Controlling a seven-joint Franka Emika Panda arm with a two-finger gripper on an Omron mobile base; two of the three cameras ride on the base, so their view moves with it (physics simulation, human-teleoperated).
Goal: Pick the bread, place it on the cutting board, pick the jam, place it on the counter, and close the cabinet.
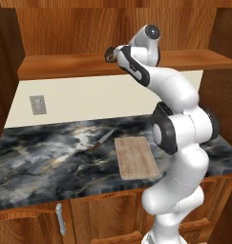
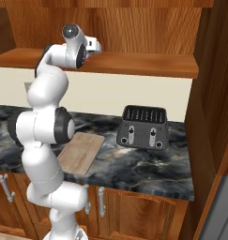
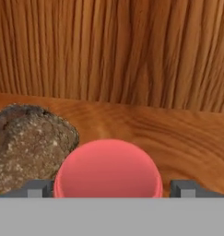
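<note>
Arm is reaching up into the open upper cabinet (image 1: 112, 28), gripper (image 3: 109, 188) sitting at shelf (image 2: 134, 63) level. In the hand view the jaws are spread, one fingertip (image 3: 37, 188) showing on each side of the pink jam (image 3: 108, 170); can't tell whether they're touching it. Bread (image 3: 28, 145) is sitting on the shelf just left of the jam, touching or nearly so. In the left base view the bread is peeking out as a dark lump beside the wrist.

Below, the dark marble bench (image 1: 41, 162) is carrying the cutting board (image 1: 135, 157), lying flat near the front edge. A knife (image 1: 100, 140) is lying just left of it. A black toaster (image 2: 143, 126) is standing further right, by the cream wall (image 1: 89, 100) with an outlet (image 1: 37, 105).
</note>
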